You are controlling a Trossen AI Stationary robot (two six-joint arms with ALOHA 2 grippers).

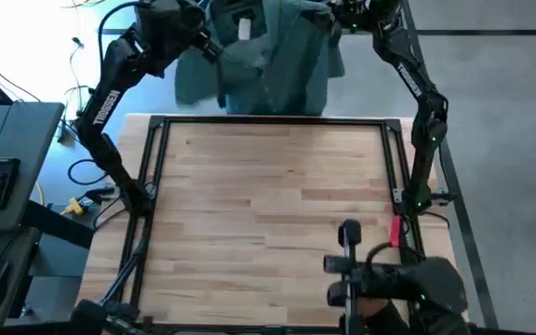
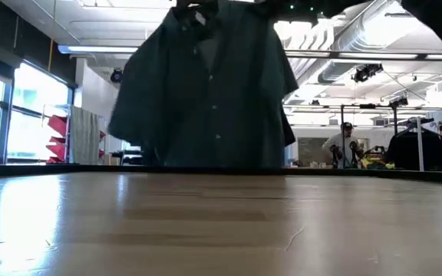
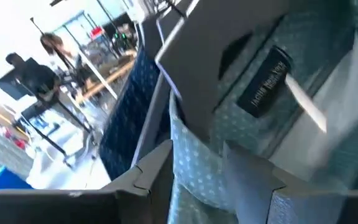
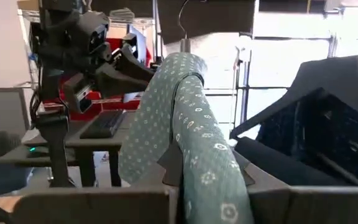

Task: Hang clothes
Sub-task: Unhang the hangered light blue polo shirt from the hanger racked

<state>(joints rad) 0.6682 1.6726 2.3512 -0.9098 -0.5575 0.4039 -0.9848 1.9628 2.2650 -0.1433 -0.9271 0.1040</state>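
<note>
I have both arms raised past the table's (image 1: 268, 195) far edge, left claw (image 1: 210, 46) and right claw (image 1: 335, 28) at the teal shirt's (image 1: 277, 65) shoulders, steadying it for hanging; each claw has its fabric between the fingers.

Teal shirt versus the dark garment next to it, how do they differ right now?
Colour: the teal shirt is pale green with small light dots; the dark garment looks near black. Place: the teal shirt sits between the left end effector and right end effector; the dark garment hangs off to the side. Both rest on hangers.
</note>
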